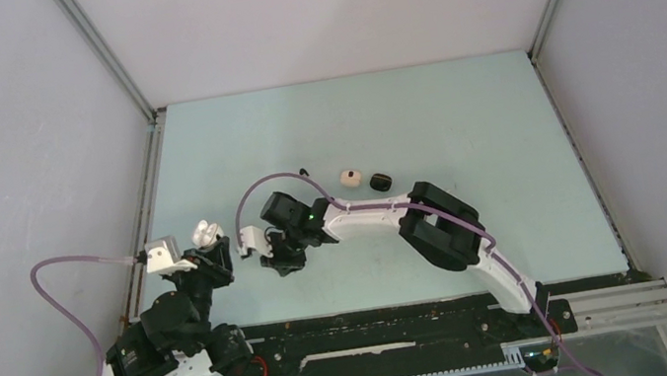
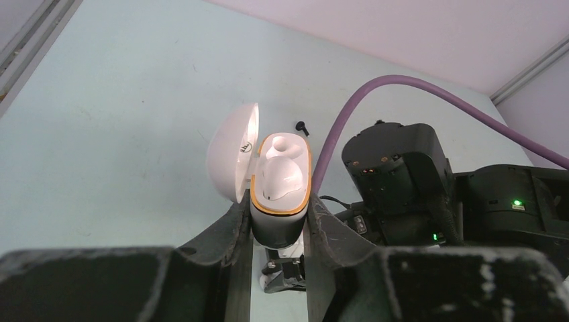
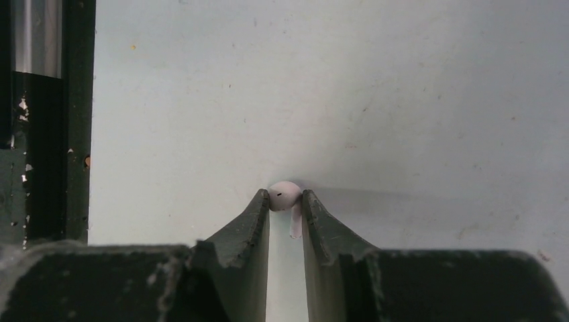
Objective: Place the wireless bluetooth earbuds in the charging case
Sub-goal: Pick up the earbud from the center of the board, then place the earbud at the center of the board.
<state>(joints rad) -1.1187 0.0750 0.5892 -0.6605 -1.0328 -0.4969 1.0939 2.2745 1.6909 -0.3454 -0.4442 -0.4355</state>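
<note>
My left gripper (image 2: 278, 216) is shut on the charging case (image 2: 282, 181), a white shell with an orange rim. The case is held upright with its lid (image 2: 231, 151) swung open to the left. In the top view the charging case (image 1: 206, 232) is at the table's left. Whether its white hollows hold a bud I cannot tell. My right gripper (image 3: 285, 201) points down at the table, and its two fingertips press either side of a white earbud (image 3: 284, 195) whose stem hangs between them. From above, the right gripper (image 1: 283, 260) is just right of the case. A tiny black earbud (image 2: 302, 125) lies beyond.
A beige pebble-like case (image 1: 349, 177) and a black one (image 1: 380, 180) lie side by side mid-table, behind the right arm. The right arm's wrist (image 2: 402, 181) and its purple cable (image 2: 376, 94) are close to the right of the held case. Walls enclose the table.
</note>
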